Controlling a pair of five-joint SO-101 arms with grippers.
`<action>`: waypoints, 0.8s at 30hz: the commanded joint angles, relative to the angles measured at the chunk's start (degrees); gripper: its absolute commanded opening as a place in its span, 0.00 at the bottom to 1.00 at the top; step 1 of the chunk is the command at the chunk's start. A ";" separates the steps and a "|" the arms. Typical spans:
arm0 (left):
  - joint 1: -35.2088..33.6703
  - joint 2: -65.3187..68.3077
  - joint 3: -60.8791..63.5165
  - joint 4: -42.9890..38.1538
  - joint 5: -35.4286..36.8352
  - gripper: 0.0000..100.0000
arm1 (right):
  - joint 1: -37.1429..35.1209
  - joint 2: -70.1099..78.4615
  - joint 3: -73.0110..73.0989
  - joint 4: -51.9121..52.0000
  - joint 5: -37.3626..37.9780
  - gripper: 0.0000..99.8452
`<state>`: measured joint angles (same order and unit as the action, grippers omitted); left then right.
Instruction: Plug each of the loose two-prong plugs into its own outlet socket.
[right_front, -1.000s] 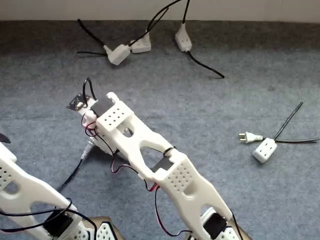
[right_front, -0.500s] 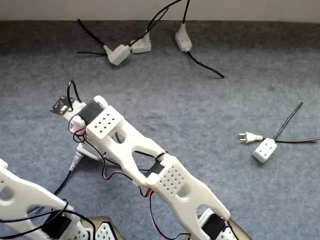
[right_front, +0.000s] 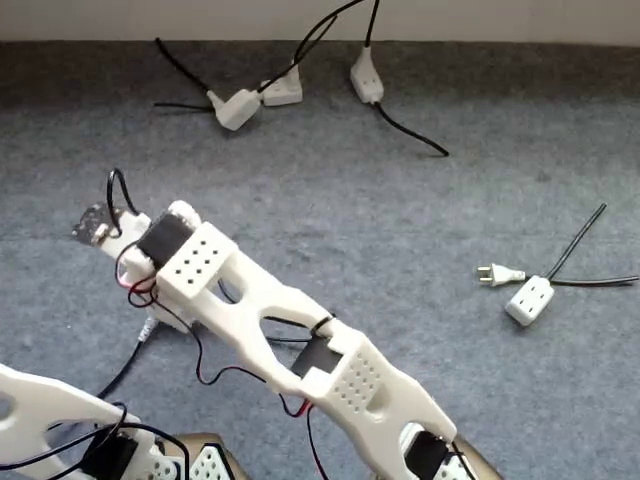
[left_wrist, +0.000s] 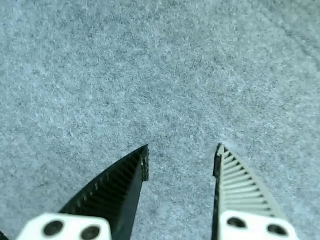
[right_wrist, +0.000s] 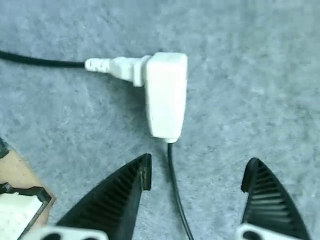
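**Nothing gripped yet**

The left gripper (left_wrist: 181, 150) hung open over bare carpet (left_wrist: 100, 60). The right gripper (right_wrist: 199, 165), open and empty, hovered above a socket (right_wrist: 165, 100) with its plug (right_wrist: 122, 67) seemingly seated. At 3 o'clock a loose plug (right_front: 497, 273) lay just beside a free socket (right_front: 530, 300). Better to grip it by the body, prongs level with the slots.

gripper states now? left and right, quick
Left gripper: open, holding nothing.
Right gripper: open, holding nothing, white outlet block close by.
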<state>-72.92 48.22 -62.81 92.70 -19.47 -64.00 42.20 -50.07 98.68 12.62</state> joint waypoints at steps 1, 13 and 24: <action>-0.57 -1.01 -2.07 1.67 0.09 0.22 | -2.51 0.40 0.48 1.10 -0.09 0.29; -1.54 -0.92 -2.07 1.93 0.00 0.22 | -1.63 9.10 0.48 -10.24 -0.18 0.28; -1.54 -0.92 -0.04 1.85 0.00 0.22 | 5.14 10.77 -2.33 -19.30 -9.32 0.04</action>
<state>-74.07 48.22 -62.81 94.37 -19.47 -60.84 53.98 -49.71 81.45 7.25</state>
